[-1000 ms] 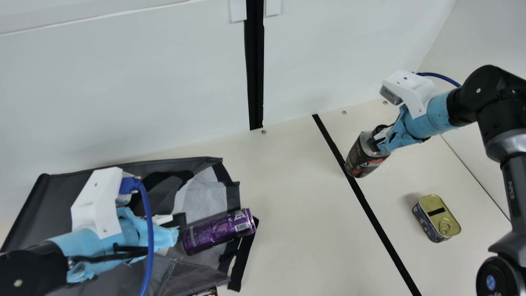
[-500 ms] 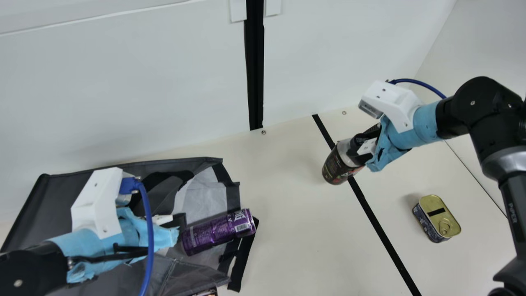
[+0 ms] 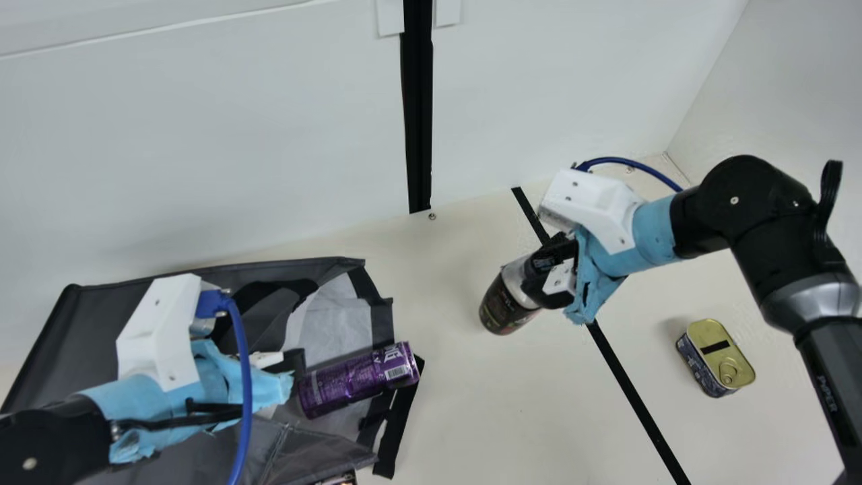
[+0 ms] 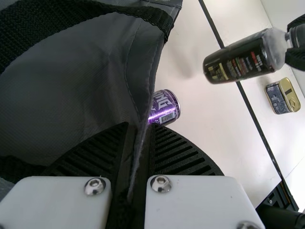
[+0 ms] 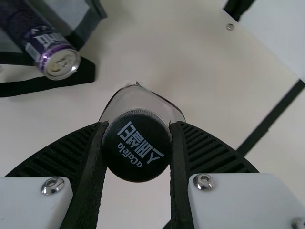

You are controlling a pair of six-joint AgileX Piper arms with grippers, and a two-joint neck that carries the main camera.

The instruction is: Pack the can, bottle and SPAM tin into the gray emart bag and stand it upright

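right gripper (image 3: 537, 273) clasps bottle (image 3: 504, 306) near top (black cap (image 5: 137, 145)), bottle tilted

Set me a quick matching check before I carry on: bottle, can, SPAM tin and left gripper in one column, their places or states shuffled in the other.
1. Bottle
2. Can
3. SPAM tin
4. Left gripper

A. Lying on its side at the mouth of the gray bag
B. Pinching the bag's edge
C. Held near its cap by the right gripper
D. On the table, gold lid up

Pairs: 1-C, 2-A, 3-D, 4-B
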